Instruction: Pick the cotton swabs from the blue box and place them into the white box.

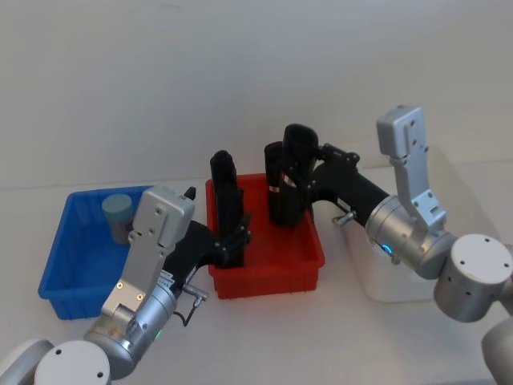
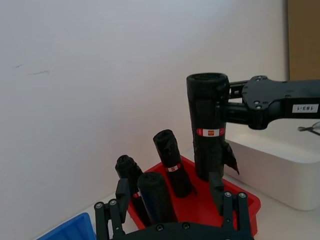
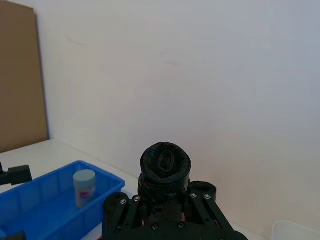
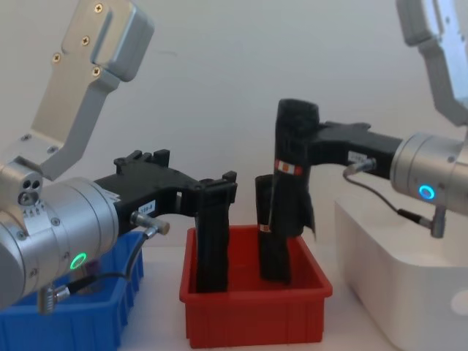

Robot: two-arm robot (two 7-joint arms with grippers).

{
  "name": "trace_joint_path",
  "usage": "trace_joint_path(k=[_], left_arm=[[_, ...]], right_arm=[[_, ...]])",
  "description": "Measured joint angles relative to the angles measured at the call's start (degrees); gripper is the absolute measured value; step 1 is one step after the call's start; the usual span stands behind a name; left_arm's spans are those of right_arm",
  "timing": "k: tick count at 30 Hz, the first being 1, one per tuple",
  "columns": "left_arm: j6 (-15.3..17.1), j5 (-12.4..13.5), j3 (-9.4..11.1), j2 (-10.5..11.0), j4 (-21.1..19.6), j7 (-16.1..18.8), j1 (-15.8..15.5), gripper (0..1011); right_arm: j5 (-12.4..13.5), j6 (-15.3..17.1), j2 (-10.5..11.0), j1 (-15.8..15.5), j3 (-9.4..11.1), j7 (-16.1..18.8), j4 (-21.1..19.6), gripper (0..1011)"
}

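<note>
One cotton swabs tub point(image 1: 119, 215) with a pale blue lid stands in the blue box point(image 1: 60, 269) at my left; the right wrist view also shows the tub point(image 3: 84, 187) in the blue box point(image 3: 35, 202). My left gripper point(image 1: 234, 233) is open over the red bin, its fingers point(image 2: 122, 192) straddling a black cylinder point(image 2: 156, 197). My right gripper point(image 1: 300, 172) is shut on another black cylinder point(image 4: 292, 168), held upright above the red bin. The white box point(image 4: 395, 285) stands at the right, partly behind my right arm.
The red bin point(image 1: 268, 269) sits between the blue and white boxes and holds several upright black cylinders point(image 2: 172, 162). Bare white table lies in front of and behind the bins. A white wall rises behind.
</note>
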Motion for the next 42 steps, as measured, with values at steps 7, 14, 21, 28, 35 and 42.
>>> trace_joint_path(k=[7,14,21,28,35,42], left_arm=[[0.0,0.0,0.0,0.0,0.0,0.0,0.0,1004],[0.0,0.0,0.0,0.0,0.0,0.0,0.0,1004],[0.0,0.0,0.0,0.0,0.0,0.0,0.0,1004],[0.0,0.0,0.0,0.0,0.0,0.0,0.0,1004],[0.0,0.0,0.0,0.0,0.0,0.0,0.0,1004],[0.0,0.0,0.0,0.0,0.0,0.0,0.0,1004]], right_arm=[[0.18,1.93,1.57,-2.73,0.73,-4.07,-6.58,355],[0.29,4.79,3.66,-5.54,2.01,-8.89,-12.65,355],[0.77,8.19,5.65,-8.0,3.34,-12.61,-16.92,355],[1.66,11.48,7.48,-10.47,4.41,-14.89,-20.07,355],[2.42,13.92,9.09,-12.78,5.22,-15.86,-22.27,355],[2.55,15.09,9.89,-14.08,5.54,-15.94,-23.11,367]])
